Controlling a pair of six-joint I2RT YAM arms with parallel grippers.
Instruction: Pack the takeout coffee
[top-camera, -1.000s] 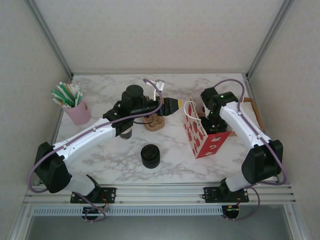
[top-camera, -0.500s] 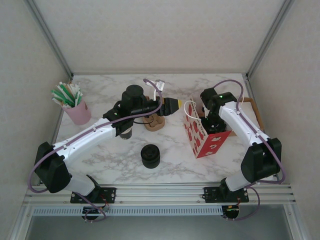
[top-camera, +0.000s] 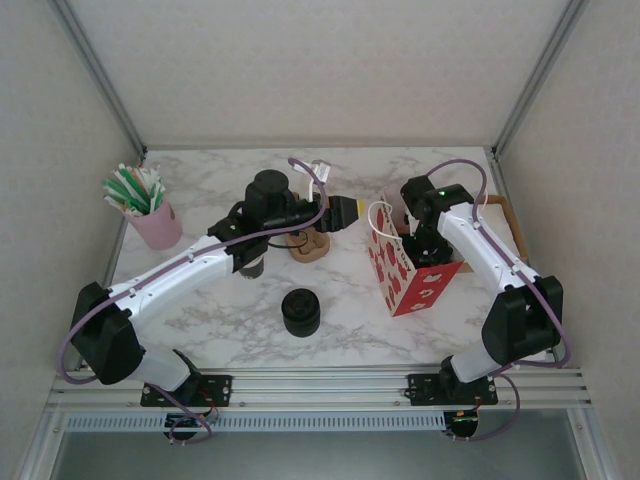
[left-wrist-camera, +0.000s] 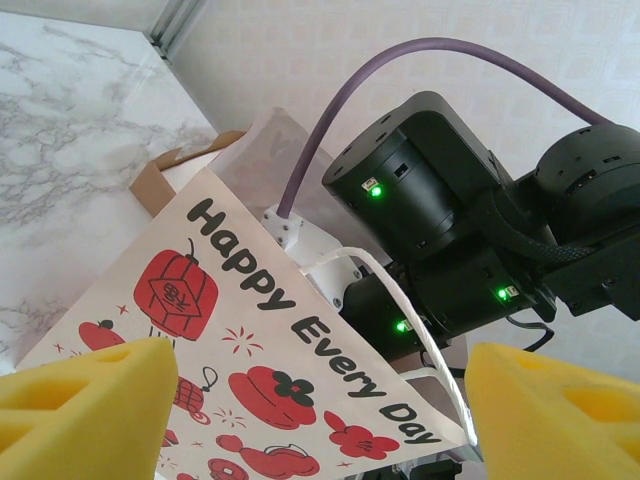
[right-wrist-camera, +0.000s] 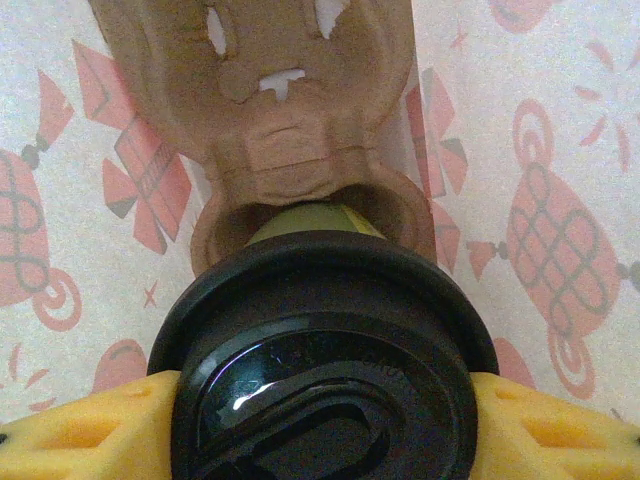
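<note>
lid stack (top-camera: 300, 312): black, near-centre of table (top-camera: 200, 310), alone.
bag (top-camera: 412, 285): red/white paper, right side, upright, top open; holds brown pulp carrier (right-wrist-camera: 290, 150) w/ takeout coffee (right-wrist-camera: 325, 300) seated in it.
r gripper (right-wrist-camera: 325, 420): down in bag, yellow pads clamped on coffee's black lid.
l gripper (top-camera: 345, 212): just left of bag, jaws wide, nothing btwn.
pink cup (top-camera: 155, 228): far left, full of straws (top-camera: 133, 188).

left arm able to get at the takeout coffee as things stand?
Probably not. The takeout coffee sits down inside the paper bag, gripped by the right gripper, whose arm occupies the bag's mouth. The left gripper is open, outside, facing the bag's printed side.
</note>
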